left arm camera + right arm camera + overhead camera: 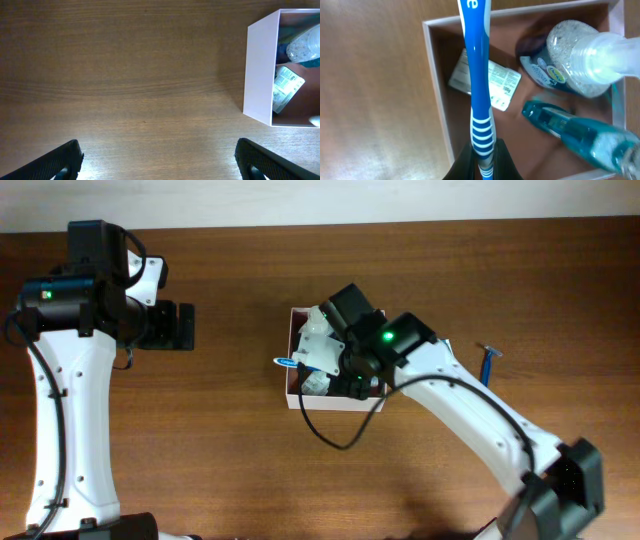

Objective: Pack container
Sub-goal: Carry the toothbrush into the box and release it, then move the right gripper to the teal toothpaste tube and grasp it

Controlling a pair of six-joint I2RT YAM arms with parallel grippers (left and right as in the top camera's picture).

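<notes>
Toothbrush (479, 75) held over the container (291, 385)

Far to the left, the left gripper (157, 167) hangs over the bare table (125, 75). Its two fingers are wide apart with nothing between them. The container sits in the middle of the table, well apart from that gripper. The right gripper (482, 165) is pinched tight on the blue toothbrush, which pokes out past the left wall. Inside lie a white packet (492, 82), a clear bottle (575, 55) and a teal bottle (580, 135). A small blue razor (490, 360) lies on the table to the right

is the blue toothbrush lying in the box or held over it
Held, not lying inside: the right hand clamps the toothbrush by its striped end, and its shaft crosses over the box wall.
</notes>
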